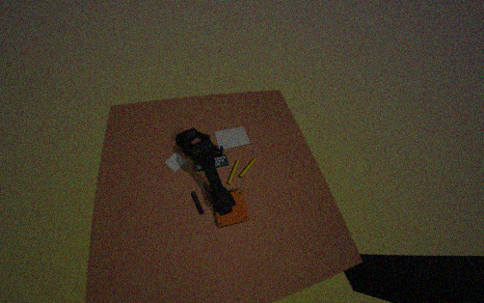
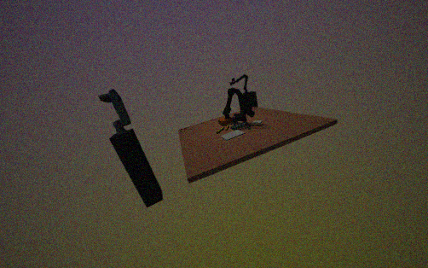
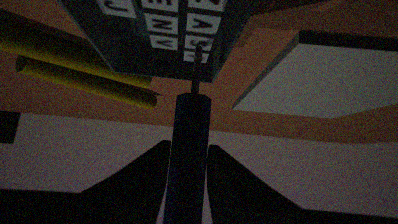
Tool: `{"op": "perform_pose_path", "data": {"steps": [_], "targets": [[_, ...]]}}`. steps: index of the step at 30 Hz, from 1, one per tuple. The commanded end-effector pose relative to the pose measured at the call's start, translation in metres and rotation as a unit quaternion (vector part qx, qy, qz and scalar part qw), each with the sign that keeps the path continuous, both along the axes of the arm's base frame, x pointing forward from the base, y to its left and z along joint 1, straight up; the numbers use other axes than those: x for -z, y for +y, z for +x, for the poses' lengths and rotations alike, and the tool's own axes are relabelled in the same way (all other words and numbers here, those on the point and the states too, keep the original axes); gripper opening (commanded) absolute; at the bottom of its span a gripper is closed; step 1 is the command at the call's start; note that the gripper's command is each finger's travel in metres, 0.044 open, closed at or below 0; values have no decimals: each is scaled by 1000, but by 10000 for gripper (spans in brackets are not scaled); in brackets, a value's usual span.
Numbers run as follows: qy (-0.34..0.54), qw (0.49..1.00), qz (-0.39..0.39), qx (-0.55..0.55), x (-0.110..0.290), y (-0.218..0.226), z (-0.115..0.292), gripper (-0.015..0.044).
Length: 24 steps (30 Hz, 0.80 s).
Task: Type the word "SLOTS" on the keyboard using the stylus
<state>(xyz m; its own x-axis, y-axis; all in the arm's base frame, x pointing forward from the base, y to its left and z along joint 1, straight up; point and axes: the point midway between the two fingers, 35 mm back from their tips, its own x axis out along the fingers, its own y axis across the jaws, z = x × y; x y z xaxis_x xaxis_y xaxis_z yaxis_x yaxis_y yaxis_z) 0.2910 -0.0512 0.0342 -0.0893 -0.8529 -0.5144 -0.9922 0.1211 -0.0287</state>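
The gripper is shut on the dark blue stylus, whose thin dark tip points away from the fingers toward the keyboard. The dark keyboard with white lettered keys is at the top of the wrist view, partly hidden by the arm in the top view. The stylus tip overlaps the last white key of the column below A and partly covers its letter. Whether the tip touches or presses that key cannot be told.
Two yellow sticks lie beside the keyboard. A pale flat block is on its other side. A white sheet, a dark bar and an orange box are also on the desk.
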Motion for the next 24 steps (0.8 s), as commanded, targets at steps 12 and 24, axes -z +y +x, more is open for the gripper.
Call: {"op": "perform_pose_path", "data": {"steps": [12,24], "targets": [[1,1000,-2,-2,5,0,0,81],[1,1000,-2,-2,-16,0,0,81]]}}
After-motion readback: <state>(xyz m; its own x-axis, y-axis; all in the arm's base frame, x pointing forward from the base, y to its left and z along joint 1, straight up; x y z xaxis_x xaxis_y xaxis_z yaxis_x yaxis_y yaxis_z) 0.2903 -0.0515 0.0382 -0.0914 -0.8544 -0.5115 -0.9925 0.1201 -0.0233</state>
